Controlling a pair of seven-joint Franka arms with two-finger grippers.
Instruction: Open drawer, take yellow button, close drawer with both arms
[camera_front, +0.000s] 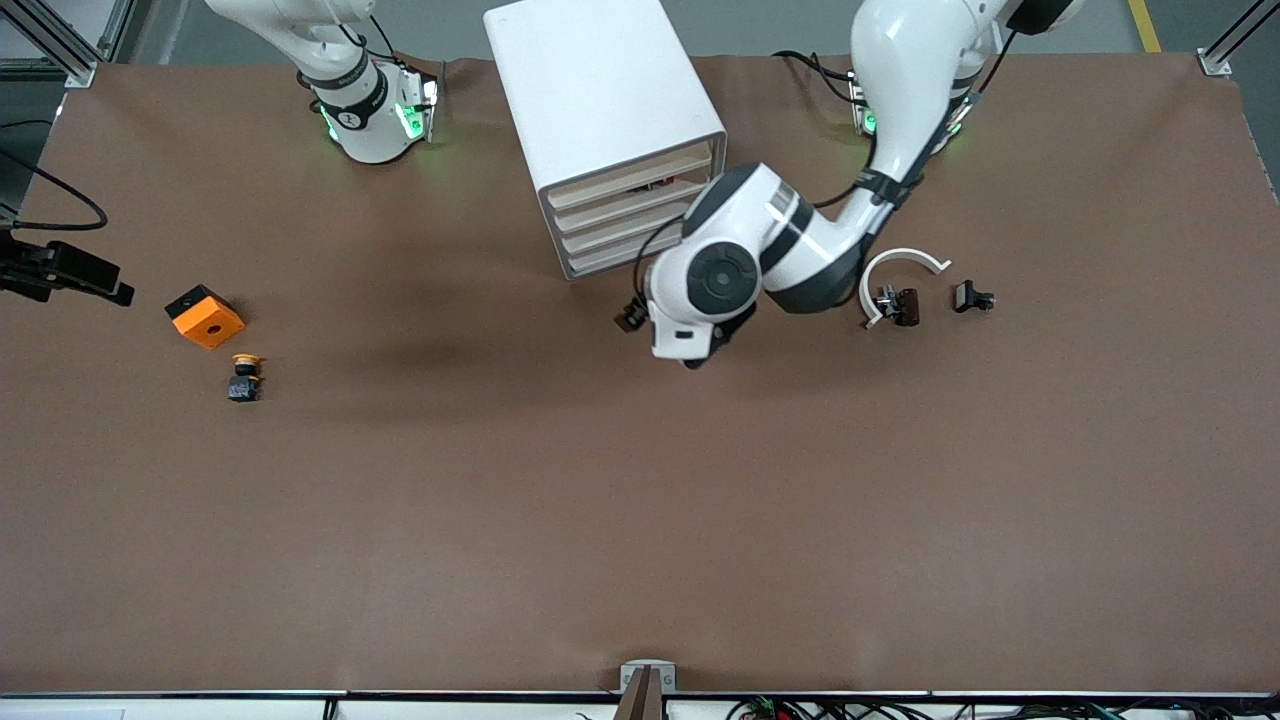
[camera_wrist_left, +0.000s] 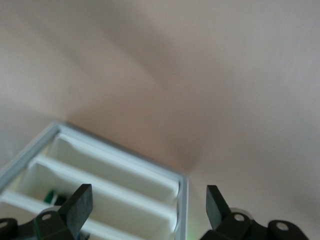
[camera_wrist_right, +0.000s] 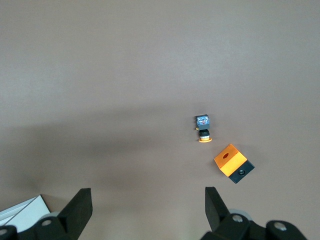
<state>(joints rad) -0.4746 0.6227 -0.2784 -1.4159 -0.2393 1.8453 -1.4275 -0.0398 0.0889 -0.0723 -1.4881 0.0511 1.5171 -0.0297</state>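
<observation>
1. The left gripper (camera_wrist_left: 145, 210) is held over the brown matte worktop (camera_front: 640, 500) in front of the boxy white cabinet (camera_front: 600, 90); its jaws are spread wide and empty.
2. The right gripper (camera_wrist_right: 145, 210) is raised over the worktop, jaws wide and empty.
3. The button (camera_front: 244, 378), a dark cylinder with a yellow collar, is laid at the right arm's end, at five o'clock from the orange block (camera_front: 205, 316).
4. The top drawer (camera_front: 630, 178) is seen flush with its neighbours.

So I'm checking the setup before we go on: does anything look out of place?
Yes. The button lies on its side on the bare table, beside the orange block at the right arm's end, not in the drawer. The cabinet also sits askew to the table's edges.
</observation>
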